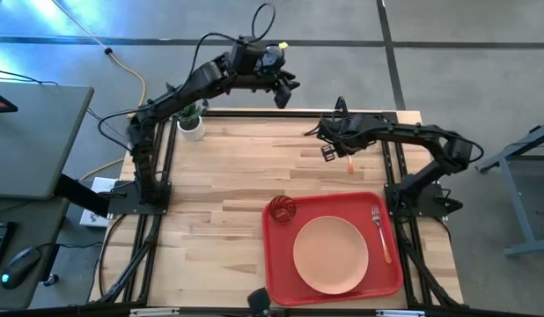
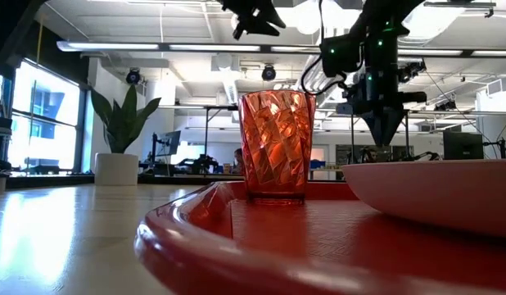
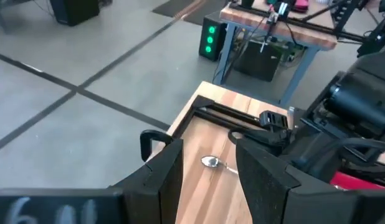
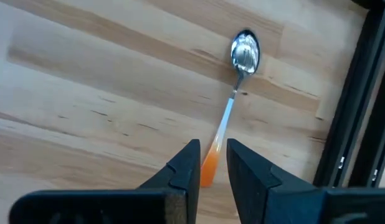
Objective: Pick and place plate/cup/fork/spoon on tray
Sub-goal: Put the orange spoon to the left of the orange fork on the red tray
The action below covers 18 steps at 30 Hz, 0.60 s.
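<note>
The right tool [image 4: 211, 163] hung over the spoon [image 4: 233, 99] on the tabletop [image 1: 228, 176], fingers slightly parted astride its orange handle; the left tool [image 3: 208, 168] stood spread, raised.

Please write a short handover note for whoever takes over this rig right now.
Right gripper: low over the spoon on the bare table, fingers slightly apart astride its orange handle; not lifted.
Left gripper: raised beyond the table's far edge, fingers open, empty.
Done: plate, cup and fork are on the tray.
Left: grasp the spoon and place it on the tray.
</note>
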Each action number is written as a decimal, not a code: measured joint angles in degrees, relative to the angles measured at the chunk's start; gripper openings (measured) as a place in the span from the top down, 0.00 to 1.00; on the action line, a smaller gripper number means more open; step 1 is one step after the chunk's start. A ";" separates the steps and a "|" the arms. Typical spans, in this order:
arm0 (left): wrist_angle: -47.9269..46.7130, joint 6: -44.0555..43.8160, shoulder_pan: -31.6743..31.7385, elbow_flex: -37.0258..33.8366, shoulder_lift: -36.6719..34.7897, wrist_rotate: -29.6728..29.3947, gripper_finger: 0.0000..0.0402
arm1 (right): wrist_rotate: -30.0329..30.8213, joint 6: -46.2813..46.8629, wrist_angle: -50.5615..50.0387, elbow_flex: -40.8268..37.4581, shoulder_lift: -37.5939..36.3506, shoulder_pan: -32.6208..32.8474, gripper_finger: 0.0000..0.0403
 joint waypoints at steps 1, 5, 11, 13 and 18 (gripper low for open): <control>2.24 0.01 0.00 -3.11 -1.71 -0.43 0.66 | 0.17 -0.09 -0.09 0.00 0.28 0.02 0.82; 13.41 -2.08 0.20 -17.34 -9.95 -2.46 0.66 | 2.36 -1.06 0.64 -1.18 0.22 -0.67 0.82; 26.16 -6.47 2.22 -35.41 -20.41 -3.23 0.66 | -6.17 -0.16 7.73 -11.50 -3.06 -4.45 0.82; 27.47 -7.45 2.47 -38.98 -22.72 -3.22 0.66 | -7.95 1.20 10.71 -14.86 -5.05 -4.60 0.82; 27.36 -9.69 2.01 -44.79 -25.16 -4.60 0.66 | -12.38 4.34 20.24 -21.88 -8.72 -4.79 0.82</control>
